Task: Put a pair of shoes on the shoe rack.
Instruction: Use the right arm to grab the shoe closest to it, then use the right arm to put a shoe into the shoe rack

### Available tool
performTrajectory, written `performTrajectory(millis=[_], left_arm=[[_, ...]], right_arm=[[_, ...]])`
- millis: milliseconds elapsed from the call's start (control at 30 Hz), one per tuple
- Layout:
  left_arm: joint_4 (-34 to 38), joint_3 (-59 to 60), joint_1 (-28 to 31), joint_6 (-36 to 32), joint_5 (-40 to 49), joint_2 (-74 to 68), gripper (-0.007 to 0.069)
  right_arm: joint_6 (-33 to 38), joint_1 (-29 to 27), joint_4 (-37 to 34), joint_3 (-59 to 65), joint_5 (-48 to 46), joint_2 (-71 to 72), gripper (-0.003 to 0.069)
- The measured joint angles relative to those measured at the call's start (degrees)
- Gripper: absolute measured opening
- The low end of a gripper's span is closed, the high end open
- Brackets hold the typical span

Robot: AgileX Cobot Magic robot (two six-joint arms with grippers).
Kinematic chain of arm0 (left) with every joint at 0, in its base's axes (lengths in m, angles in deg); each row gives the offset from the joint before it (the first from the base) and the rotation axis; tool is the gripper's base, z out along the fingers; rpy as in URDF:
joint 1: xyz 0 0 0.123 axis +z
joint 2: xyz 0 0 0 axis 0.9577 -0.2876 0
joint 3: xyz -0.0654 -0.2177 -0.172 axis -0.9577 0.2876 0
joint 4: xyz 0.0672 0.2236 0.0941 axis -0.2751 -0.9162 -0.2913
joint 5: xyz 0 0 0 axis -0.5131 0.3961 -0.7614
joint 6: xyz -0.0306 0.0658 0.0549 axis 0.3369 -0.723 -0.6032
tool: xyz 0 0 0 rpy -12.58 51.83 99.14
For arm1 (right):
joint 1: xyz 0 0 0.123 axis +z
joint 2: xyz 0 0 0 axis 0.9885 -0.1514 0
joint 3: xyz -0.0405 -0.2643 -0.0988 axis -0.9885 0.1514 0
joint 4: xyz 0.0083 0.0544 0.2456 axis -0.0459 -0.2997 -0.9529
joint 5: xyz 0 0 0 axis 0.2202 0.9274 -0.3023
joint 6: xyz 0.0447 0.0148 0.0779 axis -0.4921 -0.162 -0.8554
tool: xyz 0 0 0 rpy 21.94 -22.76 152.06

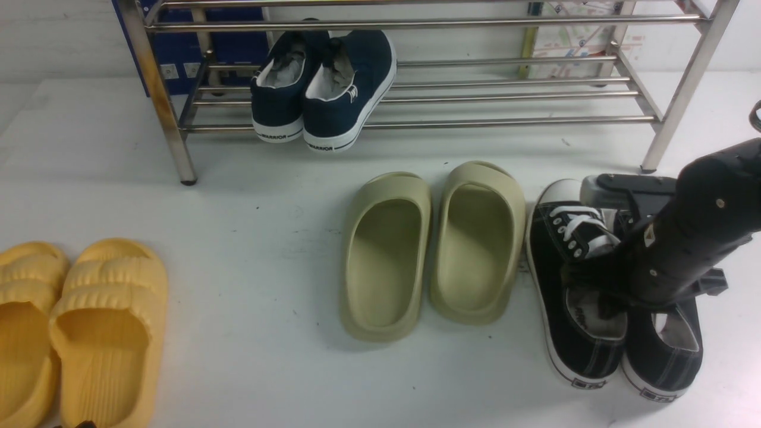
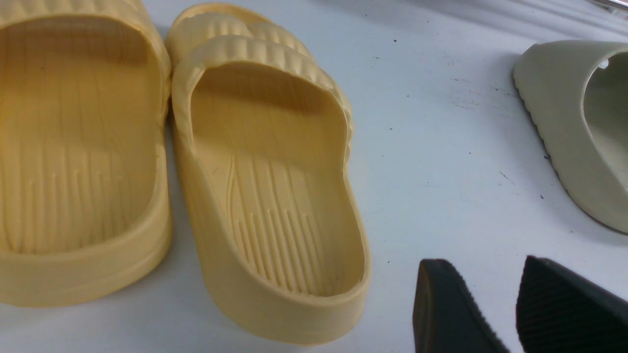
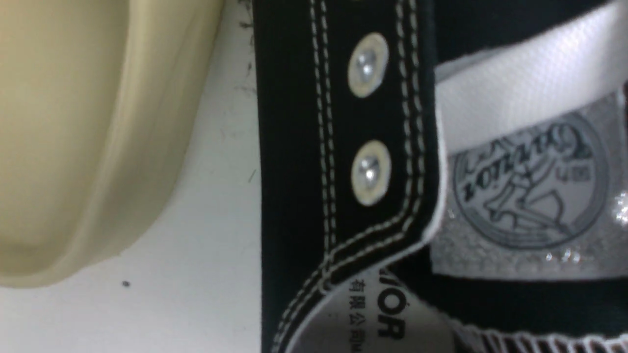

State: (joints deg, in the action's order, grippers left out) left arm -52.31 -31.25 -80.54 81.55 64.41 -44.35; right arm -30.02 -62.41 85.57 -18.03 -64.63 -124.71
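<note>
The pair of shoes stands side by side on the white floor at the front right, toes toward the rack: the left sneaker (image 1: 579, 351) and the right sneaker (image 1: 666, 356), which my arm partly covers. My right gripper (image 1: 597, 288) reaches down into the shoe openings where the two meet, and its fingertips are hidden. Its wrist view is filled by black canvas with metal eyelets (image 3: 343, 147), a white lace (image 3: 530, 73) and the tongue label (image 3: 530, 196). The steel shoe rack (image 1: 452, 122) stands at the back. My left gripper (image 2: 483, 262) hangs open over bare floor, holding nothing.
Navy sneakers (image 1: 324, 83) lean on the rack's lower bars at its left part. Two olive slippers (image 1: 386, 249) lie right beside the black pair, almost touching it. Yellow slippers (image 1: 101, 321) lie at the front left, close to my left gripper.
</note>
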Motion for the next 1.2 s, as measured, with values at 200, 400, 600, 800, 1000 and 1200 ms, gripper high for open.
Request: performTrajectory(millis=[200, 400, 600, 800, 1000, 1200], left_arm=[[0.0, 0.0, 0.0, 0.0, 0.0, 0.0, 0.0238], [0.0, 0.0, 0.0, 0.0, 0.0, 0.0, 0.0238], [0.0, 0.0, 0.0, 0.0, 0.0, 0.0, 0.0238], [0.0, 0.0, 0.0, 0.0, 0.0, 0.0, 0.0238], [0.0, 0.0, 0.0, 0.0, 0.0, 0.0, 0.0238], [0.0, 0.0, 0.0, 0.0, 0.0, 0.0, 0.0238]], right_arm=[[1.4, -0.1, 0.0, -0.6, -1.3, 2.5, 0.0010], [3.3, -0.1, -0.3, -3.8, -4.5, 8.7, 0.0010], [4.6, -0.1, -0.5, -9.8, -6.5, 10.2, 0.0010], [4.8, -0.1, -1.0, -14.7, -3.7, 5.6, 0.0010], [4.9, -0.1, -1.1, -22.9, -1.8, -2.7, 0.0010], [4.9, -0.3, -1.0, -32.7, -1.8, -10.9, 0.0010]])
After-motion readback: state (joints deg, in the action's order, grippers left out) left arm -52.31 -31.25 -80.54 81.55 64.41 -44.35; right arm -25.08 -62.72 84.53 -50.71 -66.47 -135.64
